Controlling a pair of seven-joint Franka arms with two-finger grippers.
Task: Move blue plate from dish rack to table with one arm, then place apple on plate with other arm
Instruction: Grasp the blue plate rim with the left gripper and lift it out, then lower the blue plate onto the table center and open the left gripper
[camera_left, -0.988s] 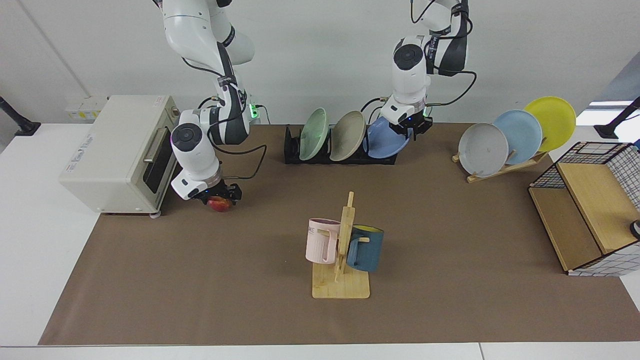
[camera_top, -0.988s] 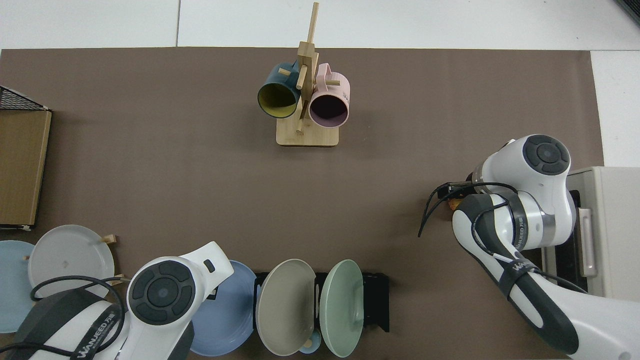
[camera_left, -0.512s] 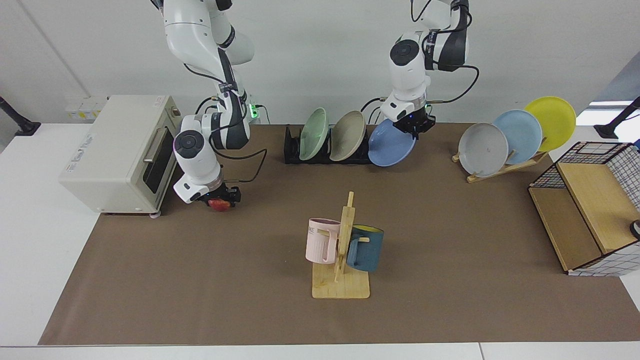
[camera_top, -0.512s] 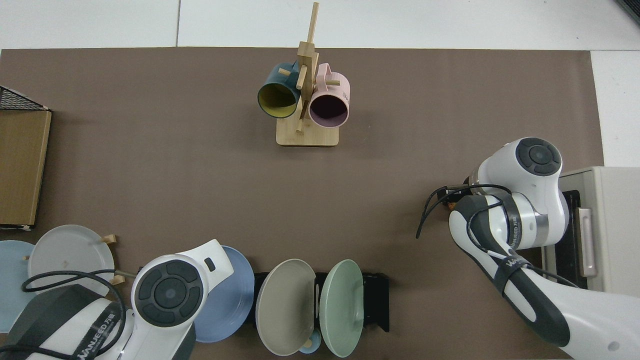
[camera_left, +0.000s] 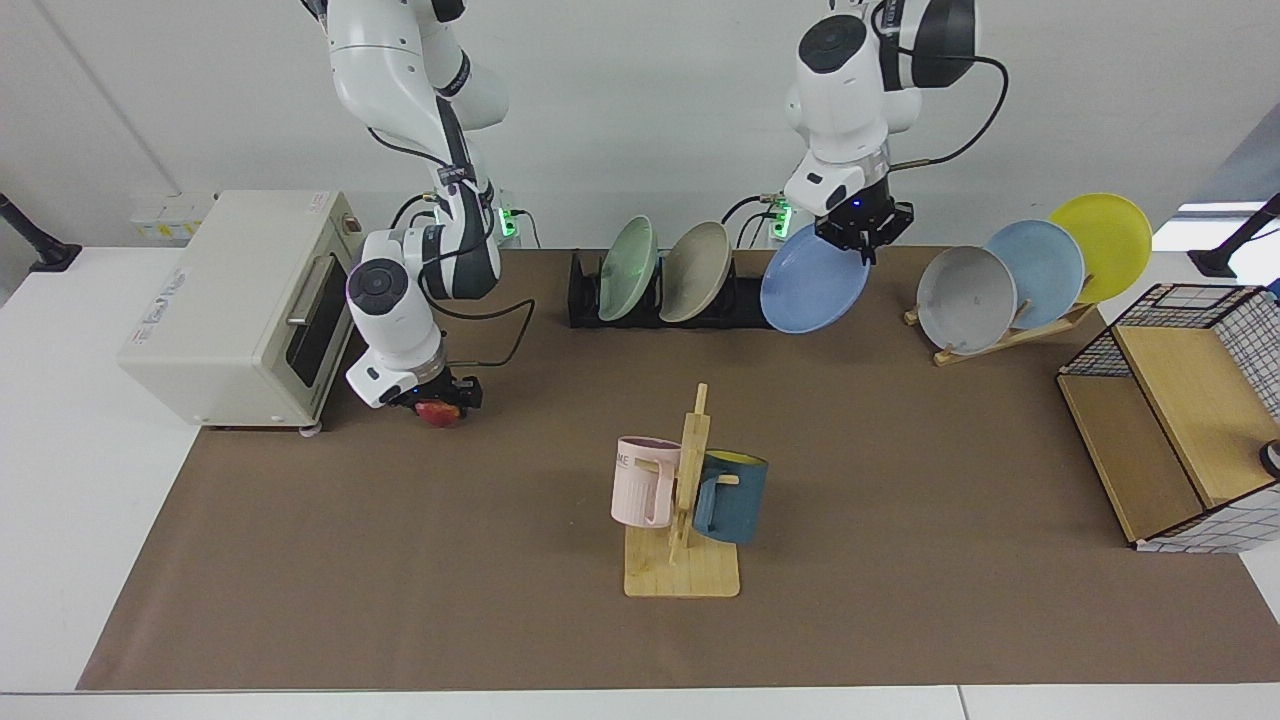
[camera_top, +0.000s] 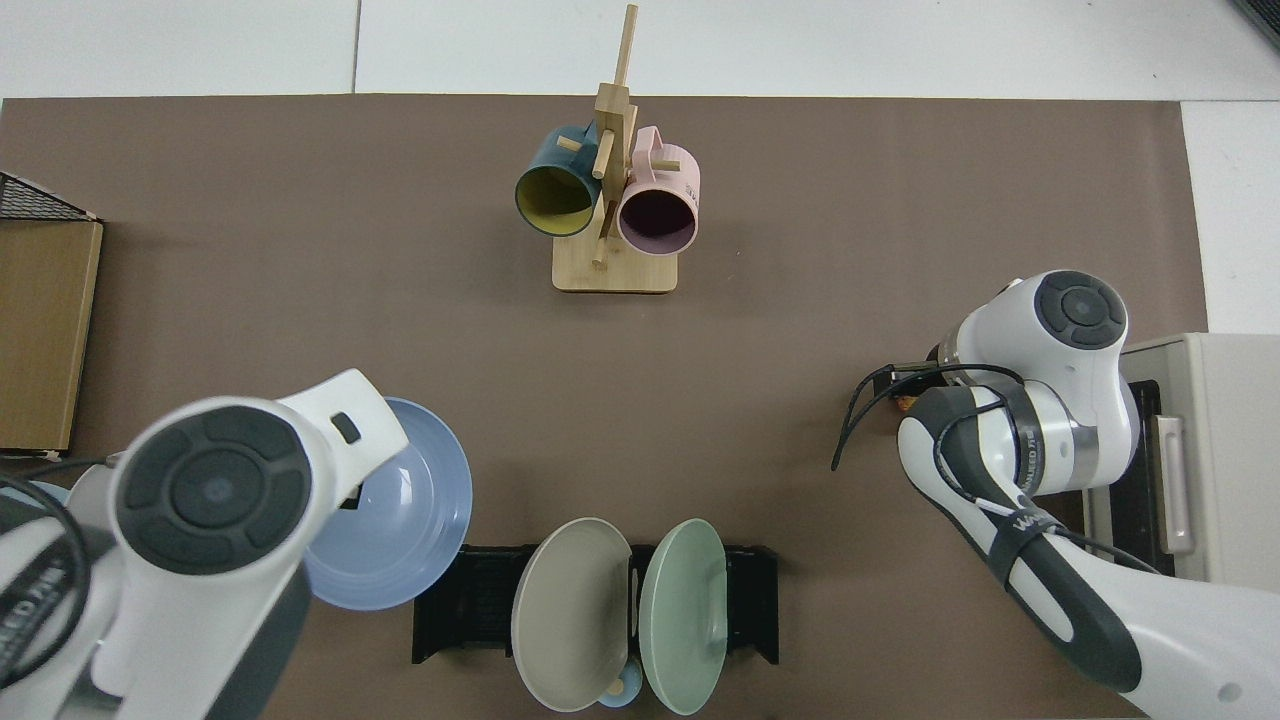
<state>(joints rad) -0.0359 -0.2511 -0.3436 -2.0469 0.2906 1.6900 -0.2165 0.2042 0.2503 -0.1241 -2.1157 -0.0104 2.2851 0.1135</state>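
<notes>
My left gripper (camera_left: 858, 238) is shut on the upper rim of the blue plate (camera_left: 812, 295), which hangs tilted in the air just off the right end of the black dish rack (camera_left: 585, 300). From above, the blue plate (camera_top: 400, 530) sits clear of the dish rack (camera_top: 470, 600), and the arm's wrist hides the gripper. Near the toaster, my right gripper (camera_left: 440, 400) is shut on the red apple (camera_left: 438, 412), low over the brown mat of the table (camera_left: 400, 560). Only a sliver of the apple (camera_top: 905, 404) shows in the top view.
A green plate (camera_left: 628, 268) and a beige plate (camera_left: 695, 271) stand in the rack. A mug tree (camera_left: 690, 500) holds a pink and a dark blue mug mid-mat. A toaster oven (camera_left: 230, 300), a wooden stand (camera_left: 1081, 309) with three plates and a wire basket (camera_left: 1170, 430) stand around.
The left arm has raised the blue plate out of the rack and carried it away from the rack's end, toward the wooden stand. The right gripper stays on the apple, barely moved.
</notes>
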